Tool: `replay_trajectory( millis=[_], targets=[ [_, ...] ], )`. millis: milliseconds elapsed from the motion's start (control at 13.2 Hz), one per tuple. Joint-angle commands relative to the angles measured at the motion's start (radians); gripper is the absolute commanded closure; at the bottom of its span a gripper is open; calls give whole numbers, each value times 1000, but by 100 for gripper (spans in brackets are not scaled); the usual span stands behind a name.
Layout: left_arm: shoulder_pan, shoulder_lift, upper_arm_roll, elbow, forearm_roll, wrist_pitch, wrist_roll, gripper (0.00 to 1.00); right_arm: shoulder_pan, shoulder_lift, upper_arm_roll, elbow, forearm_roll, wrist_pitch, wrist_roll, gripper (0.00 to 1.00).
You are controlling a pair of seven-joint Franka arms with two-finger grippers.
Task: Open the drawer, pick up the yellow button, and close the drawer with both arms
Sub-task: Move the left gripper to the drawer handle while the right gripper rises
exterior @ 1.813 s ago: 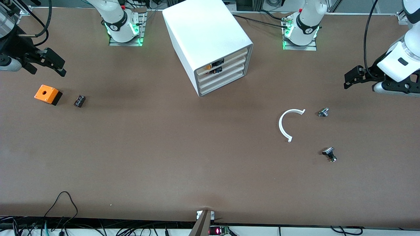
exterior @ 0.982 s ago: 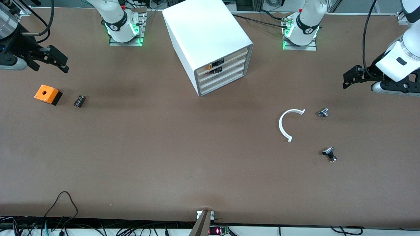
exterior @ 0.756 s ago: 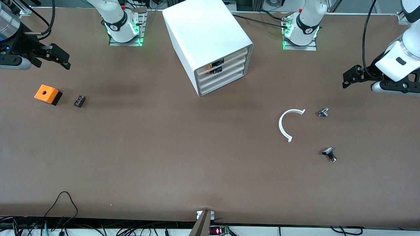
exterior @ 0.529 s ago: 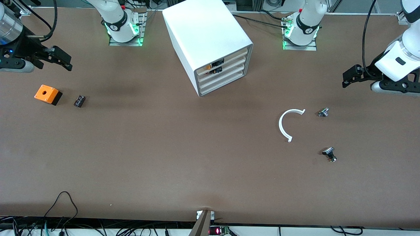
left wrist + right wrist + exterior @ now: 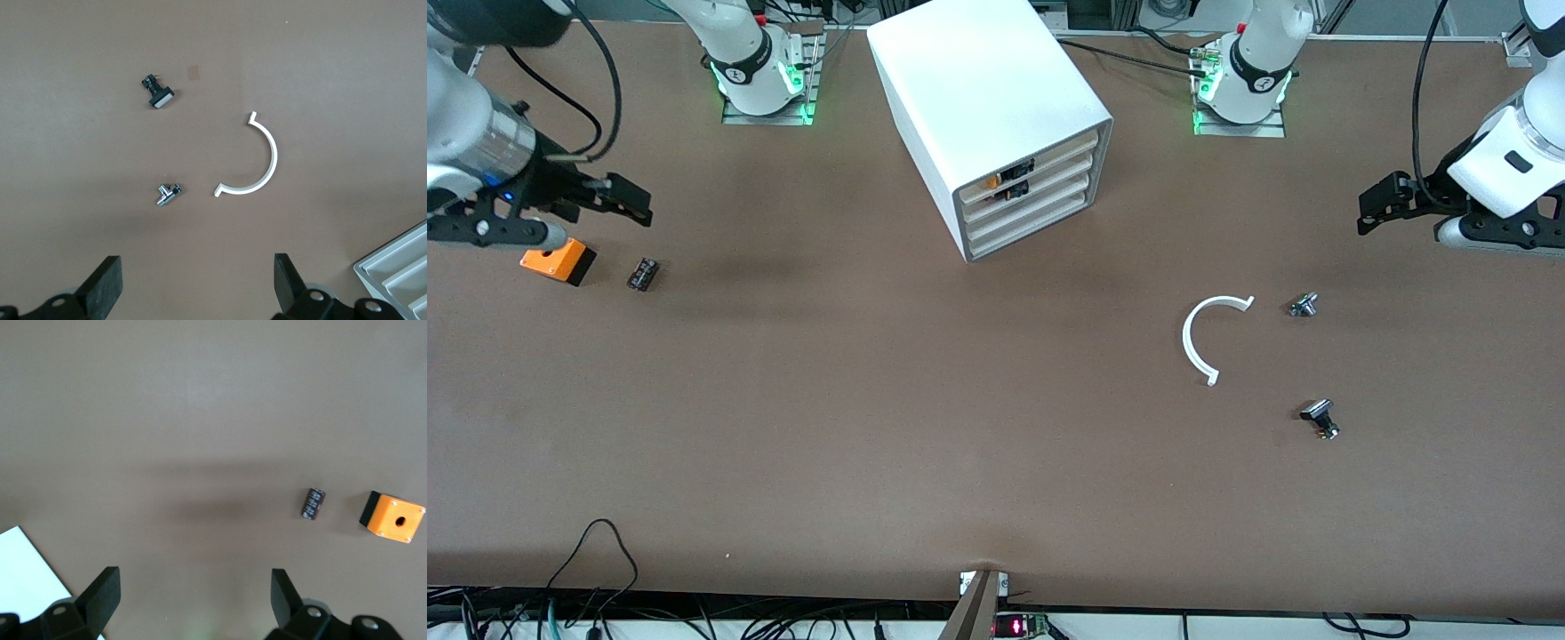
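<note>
The white cabinet (image 5: 987, 98) stands between the two arm bases, and its four cream drawers face the front camera at a slant. The topmost drawer (image 5: 1069, 145) sits flush with the others. An orange-yellow cap with black parts beside it, the button (image 5: 991, 182), shows in the gap at the upper drawers. My right gripper (image 5: 633, 203) hangs open and empty over the table at the right arm's end, beside the orange box (image 5: 560, 262). My left gripper (image 5: 1373, 213) hangs open and empty at the left arm's end. Its wrist view shows a corner of the drawers (image 5: 400, 270).
A small black component (image 5: 642, 273) lies beside the orange box. A white C-shaped strip (image 5: 1197, 338), a small metal part (image 5: 1303, 305) and a black-capped part (image 5: 1319, 416) lie toward the left arm's end. Cables run along the table's near edge.
My right gripper has swung toward the cabinet and now partly covers the orange box. The left gripper has barely shifted. Both stay open.
</note>
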Motion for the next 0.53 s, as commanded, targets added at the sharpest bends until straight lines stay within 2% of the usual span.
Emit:
replay_trajectory(
  millis=[0,453],
  targets=[
    [0,16,1,41,-10,-82,4,0,3,68,0,26,10,42,5,0],
    [-5,21,-1,44,-183,-254,74,0,51,146,1,29,7,105,127,0]
  ],
)
